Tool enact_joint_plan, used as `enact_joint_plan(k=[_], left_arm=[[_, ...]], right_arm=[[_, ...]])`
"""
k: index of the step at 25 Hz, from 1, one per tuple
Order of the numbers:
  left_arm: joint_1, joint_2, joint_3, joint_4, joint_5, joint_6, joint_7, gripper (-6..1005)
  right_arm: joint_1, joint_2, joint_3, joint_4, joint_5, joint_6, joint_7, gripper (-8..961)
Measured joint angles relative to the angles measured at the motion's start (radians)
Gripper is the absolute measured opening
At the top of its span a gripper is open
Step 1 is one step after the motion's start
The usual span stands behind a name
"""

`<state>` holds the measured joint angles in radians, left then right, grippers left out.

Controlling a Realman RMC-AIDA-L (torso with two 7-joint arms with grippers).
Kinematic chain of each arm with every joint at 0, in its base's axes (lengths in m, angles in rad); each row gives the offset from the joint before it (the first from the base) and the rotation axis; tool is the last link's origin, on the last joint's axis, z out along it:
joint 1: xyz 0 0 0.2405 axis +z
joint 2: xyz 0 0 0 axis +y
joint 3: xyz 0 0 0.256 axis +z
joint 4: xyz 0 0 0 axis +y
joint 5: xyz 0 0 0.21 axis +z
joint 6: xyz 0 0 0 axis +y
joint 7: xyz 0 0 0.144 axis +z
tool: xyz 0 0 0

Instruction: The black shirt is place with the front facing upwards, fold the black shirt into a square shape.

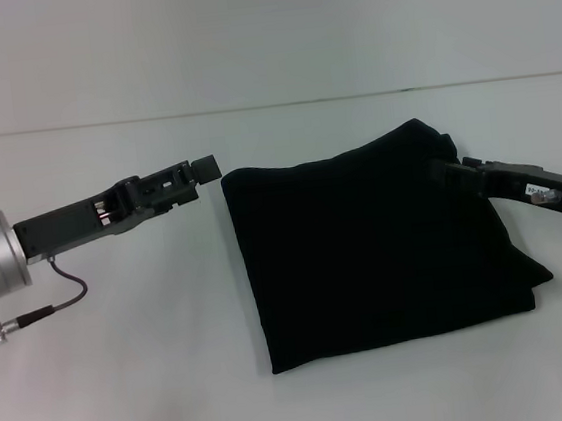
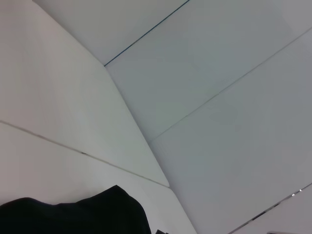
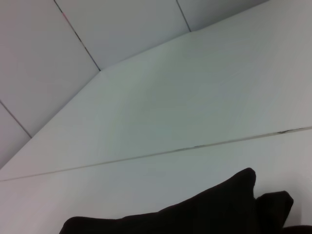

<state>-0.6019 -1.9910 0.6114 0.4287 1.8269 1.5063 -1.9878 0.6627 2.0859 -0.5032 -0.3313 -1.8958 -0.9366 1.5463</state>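
You are looking at a wide white desk (image 1: 129, 387) that is filling most of the head view, with a thin seam line running across it far back and pale wall panels rising behind. The black shirt (image 1: 365, 242) is lying on that desk right of centre, already folded into a rough four-sided bundle whose near edge is slanting down toward your left and whose right side is bunching into loose folds; no lettering or label is showing on the upturned face. Your left arm is reaching in from the left edge, and the left gripper (image 1: 205, 167) is hovering just beside the shirt's far left corner, close to it but apparently not touching; you cannot tell from these views how wide its jaws are standing. Your right arm is coming in from the right edge, and the right gripper (image 1: 450, 175) is sitting at the shirt's far right corner, where its tip is above the cloth and the dark jaws are hard to see against the black, so you cannot tell whether they are holding fabric. Both wrist views are showing only a dark hump of the shirt (image 2: 73, 214) (image 3: 195, 209) against the white desk and the panelled wall.
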Motion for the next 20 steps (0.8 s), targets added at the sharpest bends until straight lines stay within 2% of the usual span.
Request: enact_joint_plan(k=[4,6,13,16,20], left_arm=[[-0.001,0.0,0.001,-0.003,0.005,-0.005,-0.036,846],[-0.004,0.001,0.006,-0.003,0.008,-0.008,-0.083,845],[-0.039,0.015,0.077,-0.006,0.088,-0.084,-0.322,841],[-0.059,0.013,0.123,-0.011,0.155,-0.158,-0.414,839],[-0.072,0.007,0.145,-0.023,0.179,-0.21,-0.448,837]], right_arm=[[-0.012,-0.003,0.009,-0.018,0.008,-0.045,-0.014,661],[-0.033,-0.007,0.011,-0.047,0.017,-0.121,-0.062,661],[-0.161,-0.005,0.011,-0.132,0.026,-0.443,-0.441,656],[-0.231,0.0,0.017,-0.136,0.034,-0.513,-0.563,724],[-0.299,0.0,0.022,-0.13,0.032,-0.551,-0.639,835]])
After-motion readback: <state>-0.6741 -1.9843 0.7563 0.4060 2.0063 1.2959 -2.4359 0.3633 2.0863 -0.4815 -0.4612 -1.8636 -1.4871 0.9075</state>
